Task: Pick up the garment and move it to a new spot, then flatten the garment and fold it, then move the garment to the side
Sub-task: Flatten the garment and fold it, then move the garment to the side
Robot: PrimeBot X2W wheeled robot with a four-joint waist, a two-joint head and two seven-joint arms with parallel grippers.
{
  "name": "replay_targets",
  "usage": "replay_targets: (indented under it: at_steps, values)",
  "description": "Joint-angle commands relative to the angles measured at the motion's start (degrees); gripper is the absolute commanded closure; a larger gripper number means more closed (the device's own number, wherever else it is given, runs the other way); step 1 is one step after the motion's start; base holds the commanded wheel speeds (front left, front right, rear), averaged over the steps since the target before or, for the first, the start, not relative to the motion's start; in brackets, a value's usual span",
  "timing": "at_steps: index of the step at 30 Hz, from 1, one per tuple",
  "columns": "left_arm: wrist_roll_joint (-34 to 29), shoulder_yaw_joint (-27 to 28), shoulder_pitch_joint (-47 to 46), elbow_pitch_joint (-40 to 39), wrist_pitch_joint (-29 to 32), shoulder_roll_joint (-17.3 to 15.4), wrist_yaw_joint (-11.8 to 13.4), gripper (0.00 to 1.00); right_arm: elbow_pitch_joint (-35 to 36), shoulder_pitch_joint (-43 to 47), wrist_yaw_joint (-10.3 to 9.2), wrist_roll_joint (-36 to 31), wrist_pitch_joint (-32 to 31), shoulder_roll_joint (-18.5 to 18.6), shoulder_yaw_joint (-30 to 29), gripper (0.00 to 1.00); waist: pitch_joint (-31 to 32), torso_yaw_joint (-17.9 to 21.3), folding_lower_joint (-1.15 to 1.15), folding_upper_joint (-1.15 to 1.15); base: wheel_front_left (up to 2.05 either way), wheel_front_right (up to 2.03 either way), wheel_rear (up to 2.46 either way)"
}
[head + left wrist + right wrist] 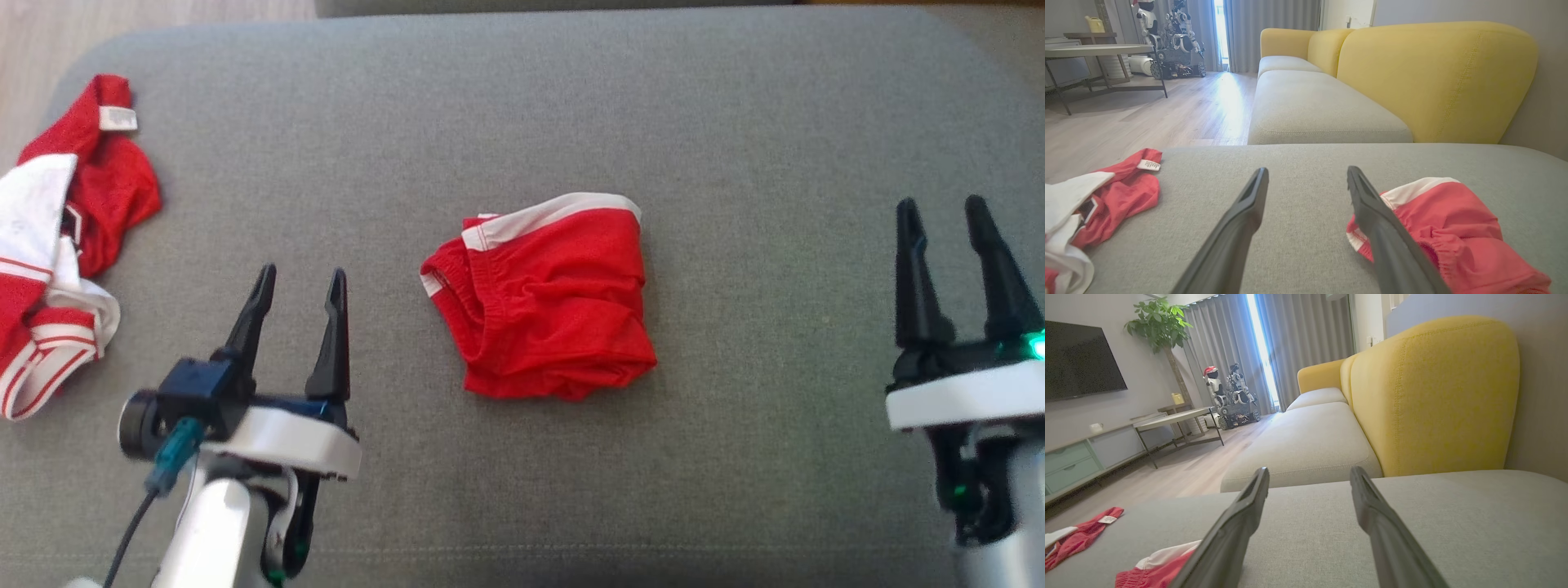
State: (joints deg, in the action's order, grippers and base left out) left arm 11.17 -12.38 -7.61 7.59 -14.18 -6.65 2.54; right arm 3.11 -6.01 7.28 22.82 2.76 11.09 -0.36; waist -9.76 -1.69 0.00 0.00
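Meanwhile, left gripper [302,272] and right gripper [940,202] wide, empty; red garment [543,298] between, red-white pile [106,188] edge-cropped.

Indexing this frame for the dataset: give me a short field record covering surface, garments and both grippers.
surface: grey cushion
target garment: red shorts with white trim, a compact wrinkled bundle near the cushion's middle
other clothing: red and white garments, crumpled at the cushion's left edge
left gripper: open, empty, left of the shorts, not touching them
right gripper: open, empty, far to the right of the shorts
background: yellow sofa back beyond the cushion
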Motion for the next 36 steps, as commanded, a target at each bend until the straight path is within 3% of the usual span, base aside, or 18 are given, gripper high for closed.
replay_targets:
  at_steps: [1, 7, 12, 36]
  values:
    - [0.3, 2.1, -0.3, -1.9, 0.0, -1.2, 0.3, 0.00, 2.2, 0.5, 0.21, -0.9, 0.6, 0.0, 0.8, 0.00, 0.5, -0.2, 0.00, 0.00, 0.00, 0.00, 0.00]
    - [0.5, 1.7, 1.5, -2.1, 0.4, -1.8, 0.4, 0.00, 1.4, 4.2, 0.21, -7.6, 1.1, -2.3, 0.3, 0.00, 2.4, -0.4, 0.00, 0.00, 0.00, 0.00, 0.00]
    - [0.9, 1.7, 3.3, -2.3, 0.8, -2.2, 0.7, 0.00, 0.9, 6.3, 0.21, -9.3, 1.0, -3.4, 1.0, 0.00, 3.8, 0.0, 0.00, 0.00, 0.00, 0.00, 0.00]
    - [2.7, 1.0, 7.6, -2.0, 2.2, -3.3, 1.4, 0.00, 1.0, 10.1, 0.21, -11.5, -1.1, -4.0, 1.6, 0.00, 8.7, 1.0, 0.00, 0.00, 0.00, 0.00, 0.00]
